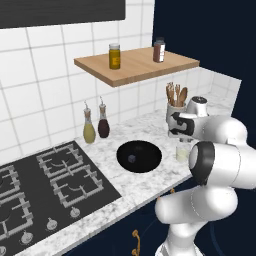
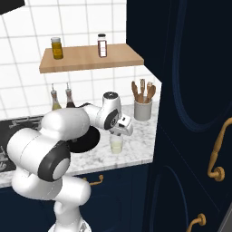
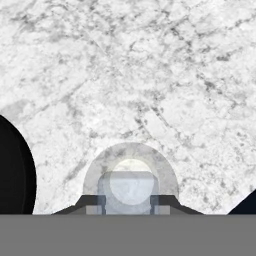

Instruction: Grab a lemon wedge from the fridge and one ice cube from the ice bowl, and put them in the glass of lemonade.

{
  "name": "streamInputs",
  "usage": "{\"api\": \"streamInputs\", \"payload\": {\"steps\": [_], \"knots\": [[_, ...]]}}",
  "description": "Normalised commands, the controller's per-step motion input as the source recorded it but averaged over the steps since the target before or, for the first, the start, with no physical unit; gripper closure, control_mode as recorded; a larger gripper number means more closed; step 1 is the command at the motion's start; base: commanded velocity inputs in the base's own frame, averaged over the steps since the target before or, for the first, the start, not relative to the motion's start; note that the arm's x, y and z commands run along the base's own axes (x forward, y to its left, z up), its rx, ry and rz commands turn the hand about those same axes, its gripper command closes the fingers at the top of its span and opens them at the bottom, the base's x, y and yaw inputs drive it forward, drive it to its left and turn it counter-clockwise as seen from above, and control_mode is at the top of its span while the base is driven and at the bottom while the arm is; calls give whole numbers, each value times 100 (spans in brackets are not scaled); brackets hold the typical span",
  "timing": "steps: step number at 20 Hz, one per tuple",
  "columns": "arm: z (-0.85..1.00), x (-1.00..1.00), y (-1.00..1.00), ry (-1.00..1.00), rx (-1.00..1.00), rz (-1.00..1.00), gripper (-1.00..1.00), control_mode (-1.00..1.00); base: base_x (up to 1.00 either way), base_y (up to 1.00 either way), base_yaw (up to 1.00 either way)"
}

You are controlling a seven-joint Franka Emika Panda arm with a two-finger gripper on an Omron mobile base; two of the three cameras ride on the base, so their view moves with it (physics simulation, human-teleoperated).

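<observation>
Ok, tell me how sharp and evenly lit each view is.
Left base view: flat, even light, crisp edges; the ice bowl reads as a glossy black disc. Right base view: equally sharp, the navy cabinet dim. Hand view: the marble counter looks soft, and the ice cube over the glass of lemonade is hazy.
</observation>
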Motion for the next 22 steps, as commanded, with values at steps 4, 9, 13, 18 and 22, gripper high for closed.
{"api": "streamInputs", "payload": {"steps": [4,9,13,18,22], "knots": [[-3,1,0,0,0,0,100,-100,0,0,0],[-8,0,0,0,0,-2,100,-100,0,0,0],[0,-2,0,0,0,-2,100,-100,0,0,0],[0,-15,0,0,0,0,100,-100,0,0,0],[0,0,0,0,0,0,100,-100,0,0,0]]}}
